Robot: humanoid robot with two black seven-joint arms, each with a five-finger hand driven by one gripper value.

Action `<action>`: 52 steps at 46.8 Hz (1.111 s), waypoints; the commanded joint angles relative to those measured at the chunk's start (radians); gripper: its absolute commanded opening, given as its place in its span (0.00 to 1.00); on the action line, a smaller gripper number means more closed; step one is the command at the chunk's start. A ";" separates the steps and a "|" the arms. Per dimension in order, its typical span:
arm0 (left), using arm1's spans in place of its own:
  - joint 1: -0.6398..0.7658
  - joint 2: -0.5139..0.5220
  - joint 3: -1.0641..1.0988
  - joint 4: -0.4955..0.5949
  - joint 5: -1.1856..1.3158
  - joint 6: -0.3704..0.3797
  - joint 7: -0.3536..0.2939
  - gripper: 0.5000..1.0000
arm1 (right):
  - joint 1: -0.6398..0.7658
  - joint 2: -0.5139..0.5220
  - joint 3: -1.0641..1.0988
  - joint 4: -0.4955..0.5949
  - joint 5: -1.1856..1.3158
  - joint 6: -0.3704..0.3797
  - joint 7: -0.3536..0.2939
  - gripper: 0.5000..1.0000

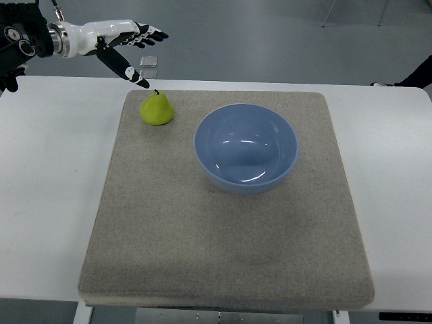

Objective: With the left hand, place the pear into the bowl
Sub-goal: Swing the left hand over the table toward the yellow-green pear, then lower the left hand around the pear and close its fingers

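A white table point(47, 202) is filling most of the top view, and a square grey mat point(223, 250) is lying across its middle. Taking the blue bowl point(246, 147) as the landmark: it is sitting upright and empty on the far half of the mat, slightly right of the mat's centre.

The left hand point(125, 42) is reaching in from the far left of the bowl, its white forearm crossing the picture's upper left corner, beyond the table's far edge. Its fingers are spreading wide and straight, the thumb pointing down toward the mat's far left corner, and they are gripping nothing. The right hand is not showing anywhere.

The pear point(156, 109), yellow-green with its stem up, is standing on the mat just left of the bowl, apart from the rim and not touching it. The thumb tip is hanging just above and left of the stem; whether it is brushing the fruit cannot be told.

Two small clear squares point(150, 66) are showing against the grey floor beyond the table's far edge, far left of the bowl.

Judging from this, the approach step is in hand: the pear is not yet being grasped and the bowl is waiting. The next move is calling for the open hand to descend over the pear, wrap around its broad lower body, close firmly, then lift and carry it rightward over the bowl's rim before releasing.
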 commanded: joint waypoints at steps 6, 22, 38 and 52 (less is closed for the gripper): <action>-0.008 -0.001 -0.001 -0.020 0.261 -0.002 -0.004 0.98 | 0.000 0.000 0.000 0.000 0.000 0.000 0.000 0.85; 0.036 -0.072 0.000 -0.008 0.496 0.021 -0.014 0.98 | 0.000 0.000 0.000 -0.001 0.000 0.000 0.000 0.85; 0.091 -0.147 0.019 0.089 0.536 0.097 -0.012 0.98 | 0.000 0.000 0.000 0.000 0.000 0.000 0.000 0.85; 0.127 -0.205 0.019 0.173 0.519 0.153 -0.012 0.98 | 0.000 0.000 0.000 0.000 0.000 0.000 0.000 0.85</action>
